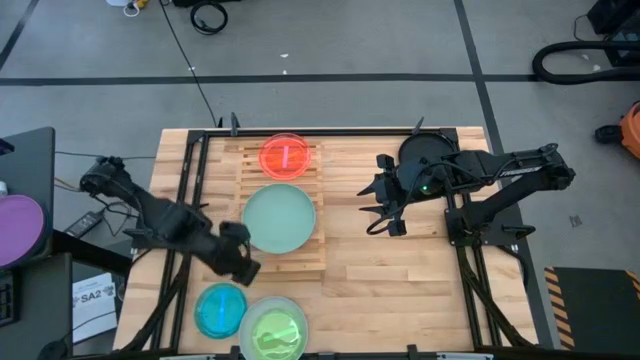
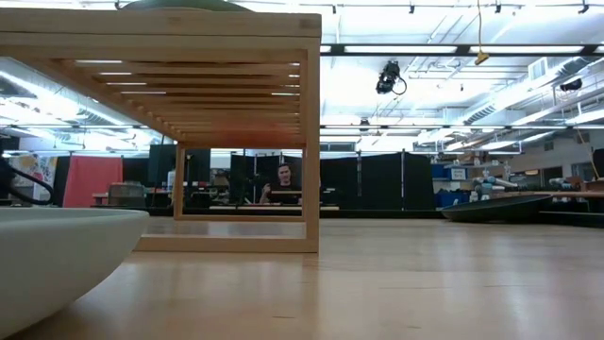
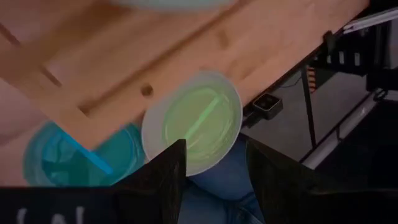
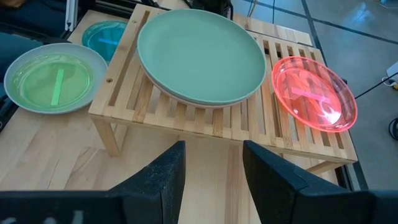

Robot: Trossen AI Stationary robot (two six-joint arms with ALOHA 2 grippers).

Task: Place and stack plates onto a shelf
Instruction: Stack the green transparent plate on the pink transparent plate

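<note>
The light-wood shelf (image 1: 280, 205) stands left of the table's middle. A large mint-green plate (image 1: 279, 217) rests flat on its slats, and a small red plate (image 1: 285, 155) lies at its far end. A small blue plate (image 1: 220, 308) and a whitish plate with a green glow inside (image 1: 272, 330) lie on the table at the near left edge. My left gripper (image 1: 242, 265) hangs open by the shelf's near left corner, above the table and beside the blue plate. My right gripper (image 1: 388, 218) waits open to the right of the shelf, holding nothing.
A dark round disc (image 1: 425, 150) lies at the far right under the right arm. A purple disc (image 1: 20, 225) sits off the table to the left. Bare planks (image 1: 400, 290) stretch right of the shelf. A person (image 2: 281, 184) sits in the room far beyond the table.
</note>
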